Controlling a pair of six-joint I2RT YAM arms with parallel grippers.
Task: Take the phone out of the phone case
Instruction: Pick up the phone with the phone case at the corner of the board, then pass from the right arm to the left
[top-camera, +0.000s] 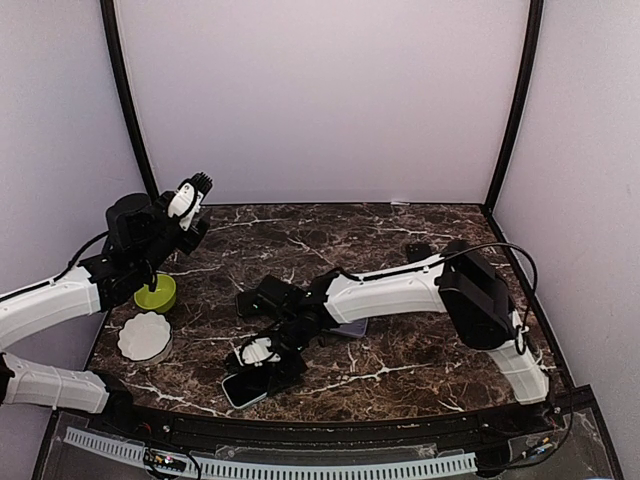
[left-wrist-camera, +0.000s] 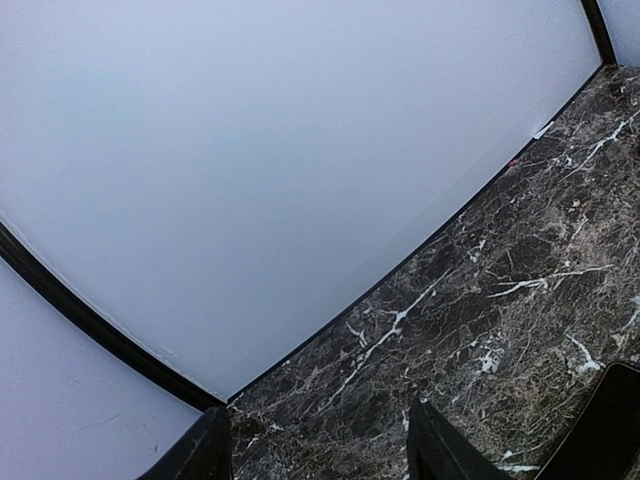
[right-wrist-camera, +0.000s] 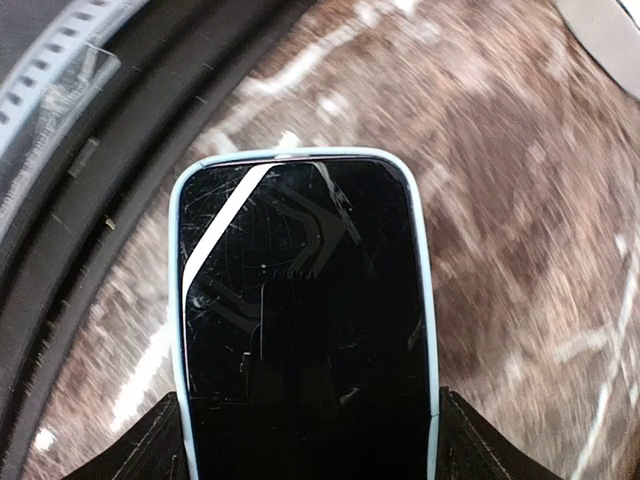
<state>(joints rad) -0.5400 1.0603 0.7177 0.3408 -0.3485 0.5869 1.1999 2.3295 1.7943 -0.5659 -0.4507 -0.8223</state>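
A black-screened phone with a light blue rim, which may be its case (right-wrist-camera: 305, 320), is held in my right gripper just over the table, near the front edge, and also shows in the top view (top-camera: 243, 388). My right gripper (right-wrist-camera: 308, 440) has a finger against each long side of it and is shut on it. In the top view the right gripper (top-camera: 262, 362) reaches left and down over the phone's near end. My left gripper (left-wrist-camera: 320, 460) is open and empty, raised high at the back left (top-camera: 195, 195) and facing the back wall.
A lime green bowl (top-camera: 156, 293) and a white scalloped dish (top-camera: 144, 336) sit at the left. A flat greyish-lavender object (top-camera: 350, 328) lies partly under the right arm. The black front rail (right-wrist-camera: 60, 150) runs close beside the phone.
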